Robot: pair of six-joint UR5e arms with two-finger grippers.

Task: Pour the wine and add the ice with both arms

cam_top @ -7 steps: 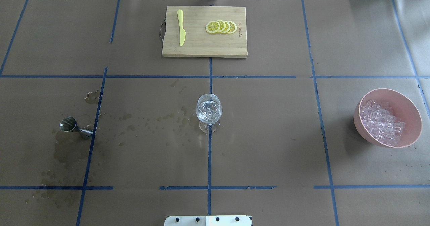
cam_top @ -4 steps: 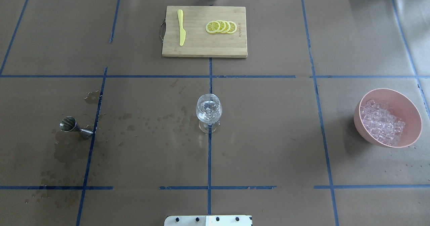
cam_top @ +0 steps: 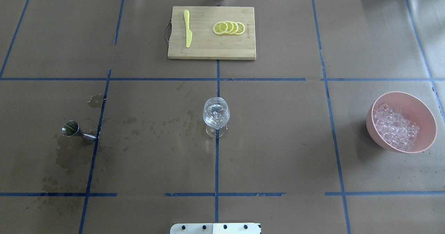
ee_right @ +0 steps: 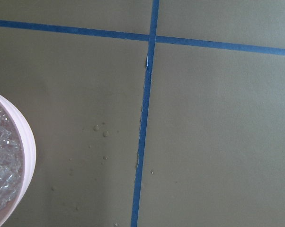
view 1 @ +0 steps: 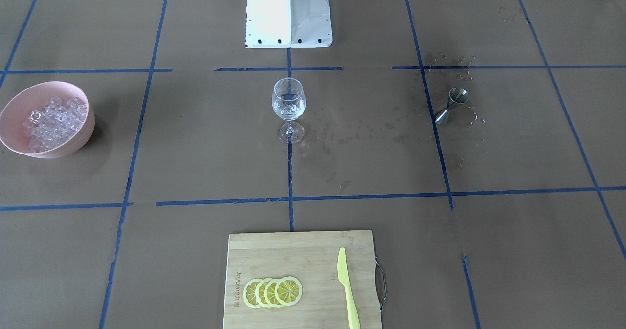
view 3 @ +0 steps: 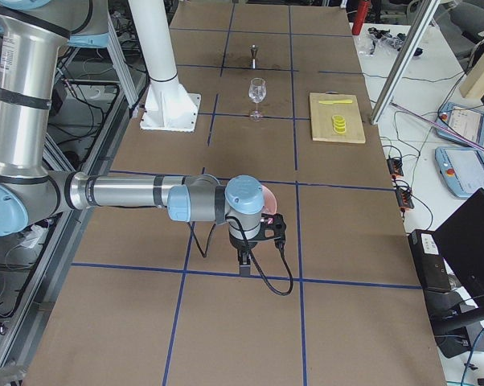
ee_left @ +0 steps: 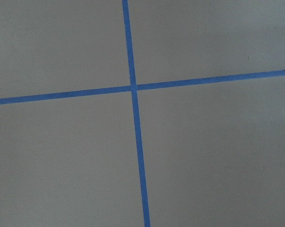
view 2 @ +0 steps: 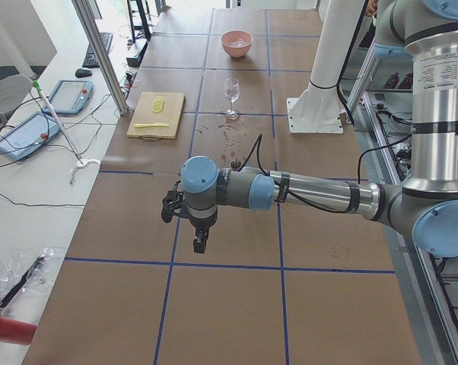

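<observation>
From the front, the wine glass (view 1: 288, 106) stands upright at the middle of the table (view 1: 195, 138), holding clear cubes and what looks like a little wine (view 1: 288, 115). The metal jigger (view 1: 452, 105) stands among splash stains on the robot's left, and the ice (view 1: 49, 122) is heaped in the pink bowl (view 1: 63, 149) on its right. Overhead, neither claw shows. From the left end, the left claw (view 2: 201, 243) hangs over bare table, well apart from the glass; clenched or released, I cannot tell. From the right end, the right claw (view 3: 244, 262) hangs well above the table near the bowl, its state equally unreadable. The left wrist camera sees only crossed blue tape (ee_left: 133, 88); the right wrist camera catches the bowl's rim. Pouring and icing both look done, so the next move likely calls only for keeping both claws clear.
</observation>
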